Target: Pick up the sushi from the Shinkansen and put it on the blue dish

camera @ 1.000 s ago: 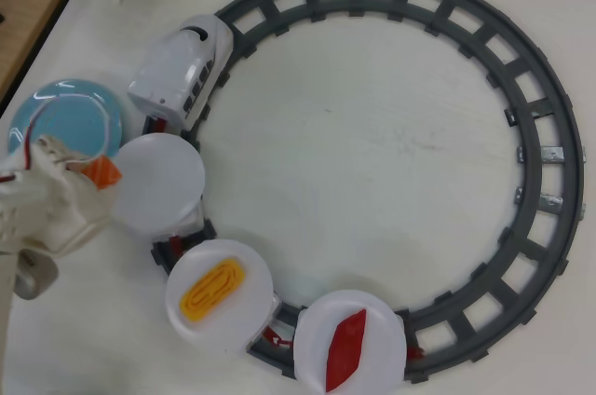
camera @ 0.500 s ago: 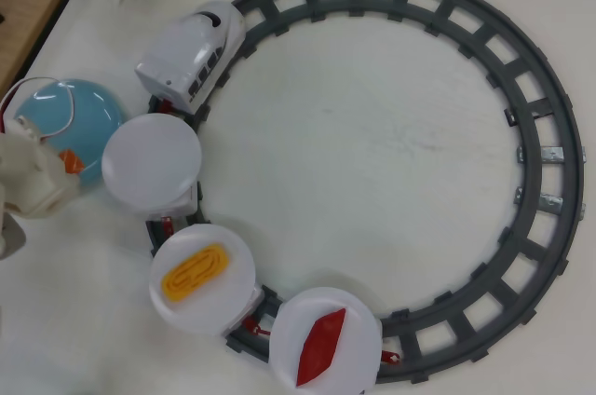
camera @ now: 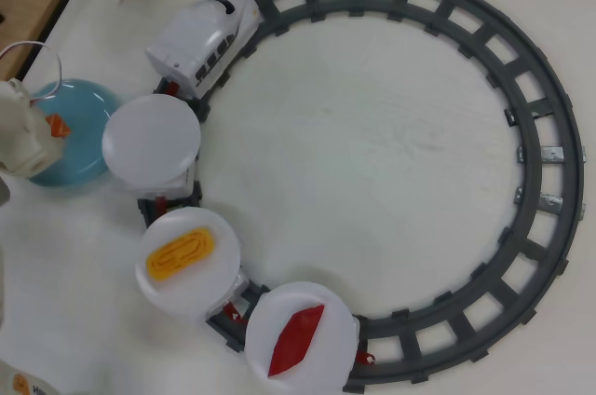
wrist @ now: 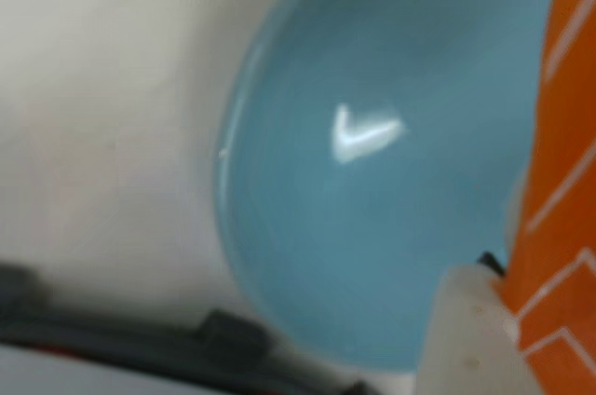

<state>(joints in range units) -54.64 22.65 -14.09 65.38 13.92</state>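
Here we have the gripper (camera: 48, 127) closed on the sushi (camera: 59, 125), the orange salmon piece with white stripes, and it hangs over the left part of the blue dish (camera: 79, 139) in the overhead view. In the wrist view the sushi (wrist: 557, 199) fills the right edge, pressed against one pale finger (wrist: 466, 339), while the glossy bowl of the blue dish (wrist: 372, 227) spreads beneath it; we cannot tell from either picture whether the piece already touches the dish or is just above it. We judge that the carry is done and the step in hand is the placing. The next move, as we see it, calls for a small descent if any gap remains, then an opening of the jaws so the piece drops flat inside the rim, and then a straight lift clear. Care is needed because the empty white plate (camera: 151, 142) of the first car sits just beside the dish, nearly touching its right edge, so a sideways retreat could knock it. Farther out, the Shinkansen (camera: 205, 39) stands on the grey track (camera: 549, 162) at the upper left of the loop, with the yellow egg piece (camera: 180, 255) and the red tuna piece (camera: 296, 340) on the plates behind it, all on the white desk (camera: 372, 162).
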